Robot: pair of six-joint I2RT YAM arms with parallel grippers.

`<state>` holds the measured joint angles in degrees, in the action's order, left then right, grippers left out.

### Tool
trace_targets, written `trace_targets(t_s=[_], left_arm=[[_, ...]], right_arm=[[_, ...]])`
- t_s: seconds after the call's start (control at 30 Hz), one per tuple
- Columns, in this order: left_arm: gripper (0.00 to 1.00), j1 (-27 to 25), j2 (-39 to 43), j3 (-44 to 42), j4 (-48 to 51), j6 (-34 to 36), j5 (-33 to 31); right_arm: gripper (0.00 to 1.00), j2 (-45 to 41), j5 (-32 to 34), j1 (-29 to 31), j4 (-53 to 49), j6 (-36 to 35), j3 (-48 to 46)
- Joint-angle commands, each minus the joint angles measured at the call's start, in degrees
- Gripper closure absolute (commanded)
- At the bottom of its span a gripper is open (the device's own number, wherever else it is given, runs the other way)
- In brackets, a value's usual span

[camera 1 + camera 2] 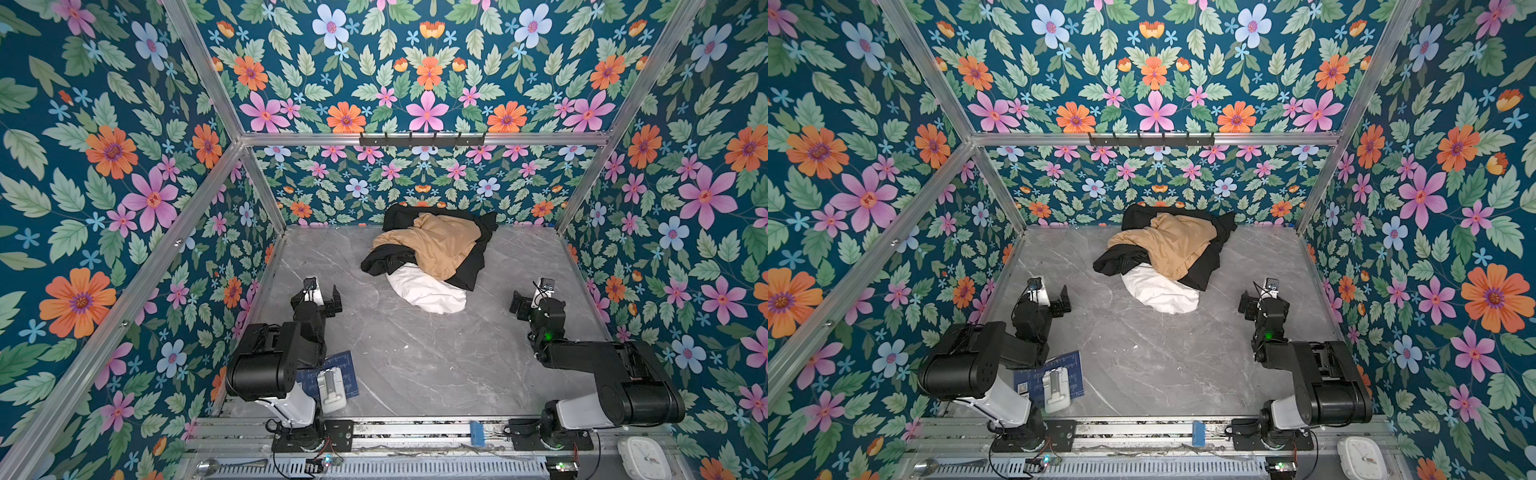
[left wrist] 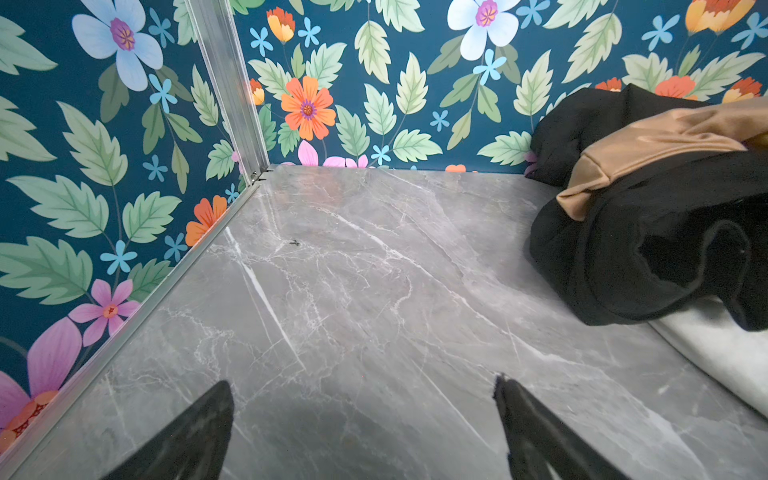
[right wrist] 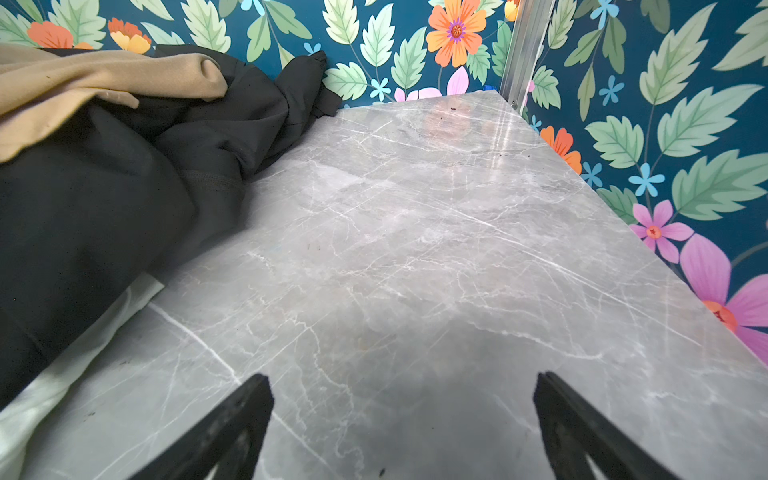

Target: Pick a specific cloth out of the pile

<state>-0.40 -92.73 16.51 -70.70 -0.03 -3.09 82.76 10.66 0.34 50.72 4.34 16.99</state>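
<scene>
left wrist view first: the left gripper [image 2: 362, 382] hangs low over the bare grey table [image 2: 332, 270], jaws spread wide, nothing between them. same story in the right wrist view: the right gripper [image 3: 403, 375] is wide apart and empty, with only marble under it.

in both top views the pile [image 1: 415, 253] is heaped against the back wall, between the two arms and well apart from both. the cloth [image 1: 428, 293], plain white and wrinkled, spills out of the heap's near edge onto the table. its far part is tucked under the black garments [image 1: 380, 262], and the tan cloth [image 1: 440, 241] rides on top of those.

so here's the danger, as i read it. a pinch placed too far back would catch a black hem along with the white, and two fabrics would come up together. even a clean pinch could drag the heap, because the black and tan layers weigh on the buried part. and where the white lies thin and flat on the marble, the tips may close on nothing or scrape the surface. a raised fold at the near edge looks the safer bite.
</scene>
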Motion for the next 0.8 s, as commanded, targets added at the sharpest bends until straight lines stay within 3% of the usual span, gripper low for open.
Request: trace_targets(t_s=[0.0,0.43,0.6,0.77], left_arm=[[0.00,0.0,0.1,0.0,-1.0,0.0,0.4],[0.00,-0.4,0.4,-1.0,-2.5,0.2,-0.5],[0.00,-1.5,3.0,-3.3,-4.9,-1.3,-9.2],[0.00,-3.4,10.5,-2.3,3.7,-2.4,-18.6]], right_arm=[[0.01,-0.1,-0.5,0.0,0.9,0.4,0.3],[0.01,-0.1,-0.5,0.0,1.0,0.5,0.3],[0.01,-1.4,-1.9,0.0,0.0,-0.5,0.6],[0.01,-9.5,-1.6,0.0,-18.9,0.8,6.4]])
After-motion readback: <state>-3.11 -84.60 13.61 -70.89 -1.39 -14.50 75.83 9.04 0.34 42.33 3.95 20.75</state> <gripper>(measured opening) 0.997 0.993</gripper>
